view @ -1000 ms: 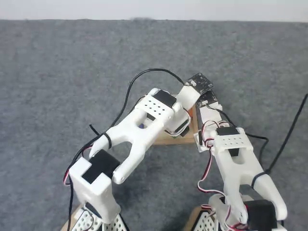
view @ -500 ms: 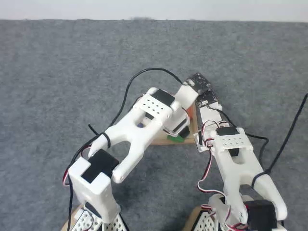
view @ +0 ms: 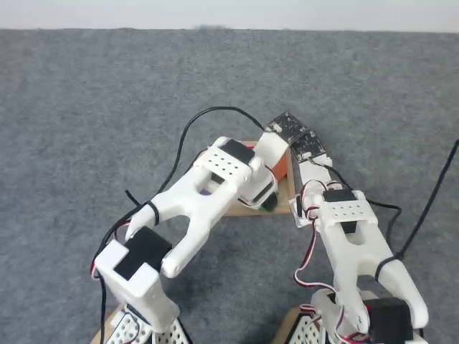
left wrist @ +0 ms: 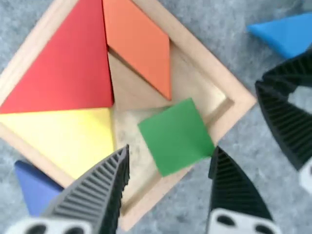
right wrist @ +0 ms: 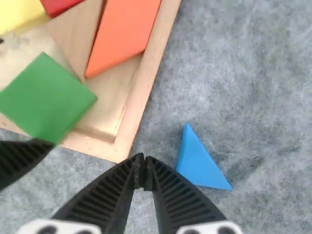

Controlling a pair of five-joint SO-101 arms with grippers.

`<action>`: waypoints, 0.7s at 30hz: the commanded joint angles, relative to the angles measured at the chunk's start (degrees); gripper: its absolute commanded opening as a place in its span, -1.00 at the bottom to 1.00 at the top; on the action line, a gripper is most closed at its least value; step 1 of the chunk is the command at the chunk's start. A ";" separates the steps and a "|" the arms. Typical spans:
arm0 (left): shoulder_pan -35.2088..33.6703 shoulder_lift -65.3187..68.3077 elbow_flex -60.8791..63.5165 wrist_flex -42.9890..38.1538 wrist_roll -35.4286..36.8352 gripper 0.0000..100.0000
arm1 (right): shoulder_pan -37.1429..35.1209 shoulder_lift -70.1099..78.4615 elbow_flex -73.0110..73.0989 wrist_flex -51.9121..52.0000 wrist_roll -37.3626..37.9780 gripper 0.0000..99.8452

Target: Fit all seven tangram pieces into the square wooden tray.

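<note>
The green square point(left wrist: 175, 135) is lying askew at the wooden tray's point(left wrist: 234, 100) unfilled corner, seemingly not seated, so the left gripper point(left wrist: 170, 150) is being held wide astride it. The right gripper point(right wrist: 143, 158) is being held closed just outside that corner, probably for nudging.

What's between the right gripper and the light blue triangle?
Bare grey mat lies between the right gripper and the light blue triangle, in the right wrist view.
</note>
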 commanded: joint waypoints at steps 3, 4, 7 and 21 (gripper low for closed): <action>2.90 -3.34 1.36 -3.43 2.20 -0.51 | 0.75 -2.59 -0.70 -0.84 0.53 -0.98; 2.90 -3.34 1.45 -3.43 2.20 -0.51 | 0.84 -2.59 -0.70 -0.84 0.53 -0.98; 2.64 -3.25 1.54 -3.43 2.11 -0.51 | 1.01 -2.59 -0.70 -0.84 0.44 -0.98; -5.45 -3.96 4.18 -3.43 -3.43 -0.51 | 1.01 -2.59 -0.70 -0.75 0.62 -0.98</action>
